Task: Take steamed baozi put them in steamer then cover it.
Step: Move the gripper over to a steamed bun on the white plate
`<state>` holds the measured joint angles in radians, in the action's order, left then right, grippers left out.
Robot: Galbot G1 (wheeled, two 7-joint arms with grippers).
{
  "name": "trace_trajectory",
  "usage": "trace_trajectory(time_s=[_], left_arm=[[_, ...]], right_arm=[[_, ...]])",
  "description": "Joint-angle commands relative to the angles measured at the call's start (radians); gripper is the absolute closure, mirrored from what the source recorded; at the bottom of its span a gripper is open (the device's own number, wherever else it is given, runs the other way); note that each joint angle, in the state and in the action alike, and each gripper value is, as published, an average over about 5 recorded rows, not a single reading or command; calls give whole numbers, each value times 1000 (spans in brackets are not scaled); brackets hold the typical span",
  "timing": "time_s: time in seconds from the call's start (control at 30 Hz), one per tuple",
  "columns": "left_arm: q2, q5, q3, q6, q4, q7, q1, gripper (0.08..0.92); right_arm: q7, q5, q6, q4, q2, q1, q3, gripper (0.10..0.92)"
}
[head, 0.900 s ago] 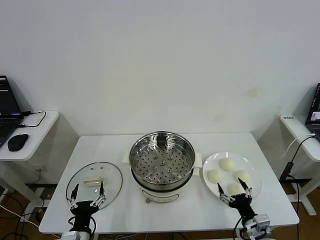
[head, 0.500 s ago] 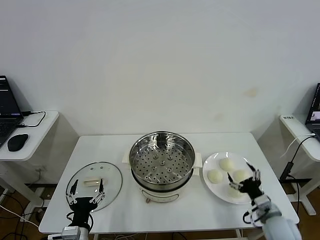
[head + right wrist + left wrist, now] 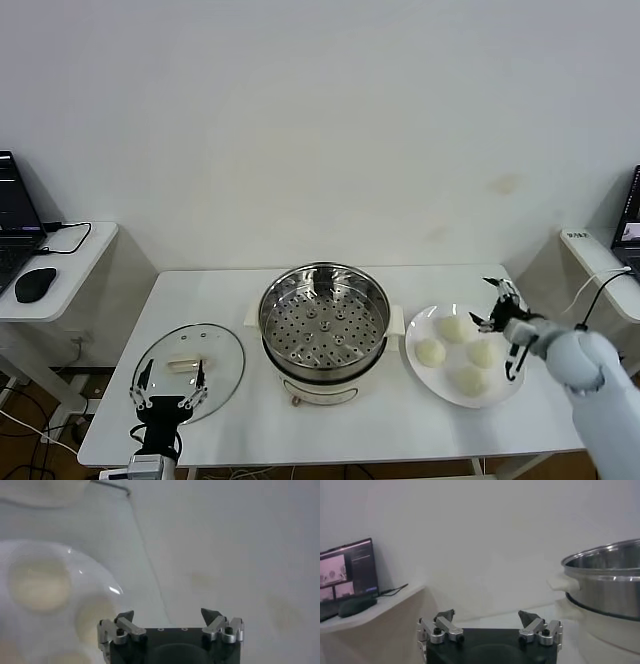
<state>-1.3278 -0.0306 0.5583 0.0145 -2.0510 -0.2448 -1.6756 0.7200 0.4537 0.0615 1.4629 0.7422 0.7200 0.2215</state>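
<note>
Rightward, we see the right gripper [image 3: 497,305] spread open over the plate [image 3: 508,385] rim, 4 steamed baozi [image 3: 430,352] below; the left gripper [image 3: 168,385], open, sits by the glass lid [image 3: 225,345]; the steamer [image 3: 324,318] stands between.

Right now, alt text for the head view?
Right gripper hangs open above a white plate holding four baozi. The empty steamer sits mid-table, its glass lid lying to its left, behind the open left gripper.

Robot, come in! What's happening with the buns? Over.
Right gripper open above plate, empty. Left gripper open near lid. Four buns on plate, steamer empty. Nothing blocking.
</note>
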Motion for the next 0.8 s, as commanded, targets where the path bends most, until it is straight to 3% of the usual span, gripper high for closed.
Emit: trace_trajectory(time_s=[0.03, 0.3, 0.8], left_arm=[[3, -29, 5, 2, 5, -1, -2, 177], [7, -27, 14, 10, 9, -3, -4, 177], [9, -30, 17, 14, -1, 1, -4, 177]], right_arm=[[293, -103, -3, -205, -107, -476, -490, 203], [398, -164, 1, -301, -71, -638, -733, 203], [336, -103, 23, -390, 18, -559, -705, 203]])
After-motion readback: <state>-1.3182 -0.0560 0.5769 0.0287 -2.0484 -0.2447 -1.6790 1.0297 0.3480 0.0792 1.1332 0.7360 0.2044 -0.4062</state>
